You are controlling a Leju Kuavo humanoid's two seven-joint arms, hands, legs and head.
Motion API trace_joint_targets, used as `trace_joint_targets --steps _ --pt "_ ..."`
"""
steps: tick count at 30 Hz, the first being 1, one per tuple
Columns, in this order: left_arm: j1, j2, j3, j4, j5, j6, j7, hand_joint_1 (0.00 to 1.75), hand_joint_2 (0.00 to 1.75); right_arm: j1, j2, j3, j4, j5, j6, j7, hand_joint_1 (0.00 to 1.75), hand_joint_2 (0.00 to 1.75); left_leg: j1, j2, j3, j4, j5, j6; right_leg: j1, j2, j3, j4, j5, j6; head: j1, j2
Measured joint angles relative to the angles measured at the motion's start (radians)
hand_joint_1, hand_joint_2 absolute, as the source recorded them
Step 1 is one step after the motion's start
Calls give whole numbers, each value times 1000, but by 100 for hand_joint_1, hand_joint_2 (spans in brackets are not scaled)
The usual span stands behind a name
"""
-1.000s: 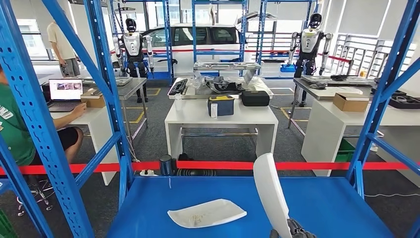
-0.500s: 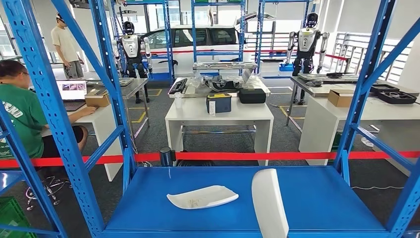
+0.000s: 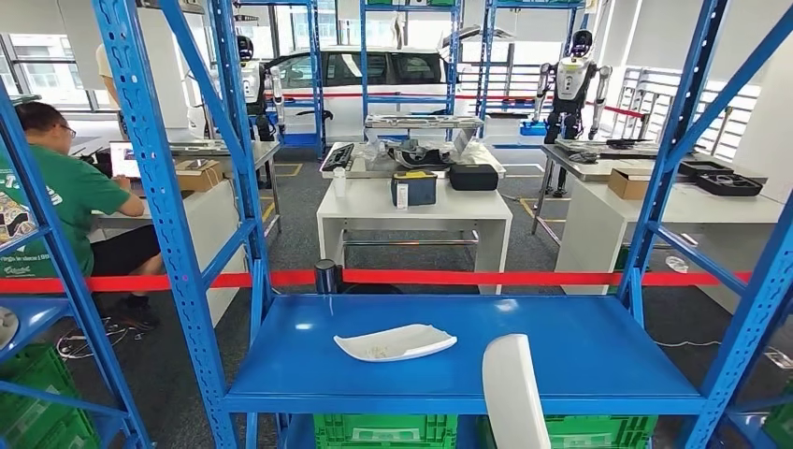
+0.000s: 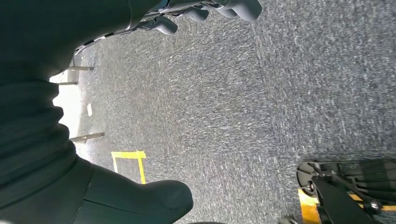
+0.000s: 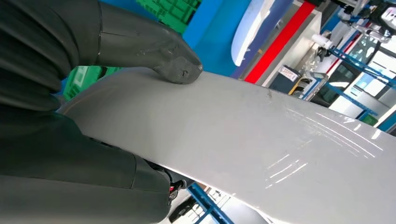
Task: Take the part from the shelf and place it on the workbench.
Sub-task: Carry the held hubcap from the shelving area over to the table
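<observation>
My right hand (image 5: 70,116) grips a long white curved part (image 5: 243,140), with the thumb (image 5: 159,51) pressing on its face. In the head view this held part (image 3: 512,398) stands upright at the bottom edge, in front of the blue shelf (image 3: 580,346). A second white part (image 3: 396,342) lies flat on the shelf board, left of the held one. Dark fingers of my left hand (image 4: 205,9) hang spread over grey carpet with nothing in them.
Blue shelf uprights (image 3: 159,215) frame the view on both sides. Green crates (image 3: 383,432) sit under the shelf board. Red barrier tape (image 3: 468,278) runs behind it. Beyond are white tables (image 3: 416,201) with boxes. A person in green (image 3: 65,187) sits at the left.
The whole view has pulled back from the shelf, so the camera moved. The held part stays at the bottom right and now stands clear of the shelf board.
</observation>
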Motion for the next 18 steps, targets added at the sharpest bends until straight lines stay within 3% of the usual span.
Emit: trace_joint_targets --steps 1,2,4,5,6,9,10,11,12,14,16,18 --pt "-1 -1 -1 0 0 0 0 0 175 0 0 0 0 0 0 0 175 175 0 0 -6 3 8 -4 3 0 36 -57 -11 -6 0 0" --pt "-2 -1 -1 0 0 0 0 0 175 0 0 0 0 0 -1 0 175 175 0 0 -8 3 17 -10 6 0 52 -90 -23 -11 -1 0" --pt "-1 -1 -2 0 3 0 2 0 175 1 0 0 0 1 -2 0 175 175 2 -1 -11 -1 32 -22 7 0 46 -104 -11 -23 -1 0" --pt "-1 -1 -2 0 6 2 5 0 175 1 0 0 0 1 -2 1 175 175 4 -2 -15 3 24 -29 5 -1 39 -107 1 -30 -1 0" --pt "1 0 -2 0 7 4 9 0 175 2 1 -1 -1 2 -2 2 175 175 5 -5 -22 20 -3 -36 1 -3 29 -112 15 -36 -1 0" --pt "2 1 -5 1 -8 6 21 0 175 7 6 -1 -2 10 -4 9 175 175 12 -10 -54 168 -151 -55 -3 -4 -13 -114 54 -43 -3 0" --pt "2 3 -8 1 -12 5 23 0 175 9 7 -1 -2 11 -4 13 175 175 16 -10 -59 225 -176 -60 -4 -5 -29 -112 67 -41 -3 0" --pt "1 5 -10 1 -14 4 25 0 175 11 8 -2 -3 9 -3 16 175 175 18 -10 -56 263 -175 -63 -4 -6 -47 -111 79 -39 -3 0" --pt "0 7 -12 0 -13 4 25 0 175 13 8 -4 -4 -2 1 16 175 175 21 -9 -38 272 -154 -66 -5 -7 -64 -109 91 -36 -3 0" --pt "-5 9 -12 -1 0 8 19 0 175 17 8 -8 -7 -44 16 5 175 175 27 -10 45 192 -103 -69 -7 -8 -94 -103 115 -27 -3 0" --pt "-13 8 -12 -2 15 13 7 0 175 21 8 -11 -8 -91 36 -20 175 175 25 -14 153 41 -113 -63 -9 -9 -115 -98 135 -15 -3 0" --pt "-18 5 -12 -2 18 11 -1 0 175 24 8 -11 -8 -123 47 -51 175 175 16 -17 197 -44 -138 -46 -12 -11 -124 -100 157 -2 -3 0"
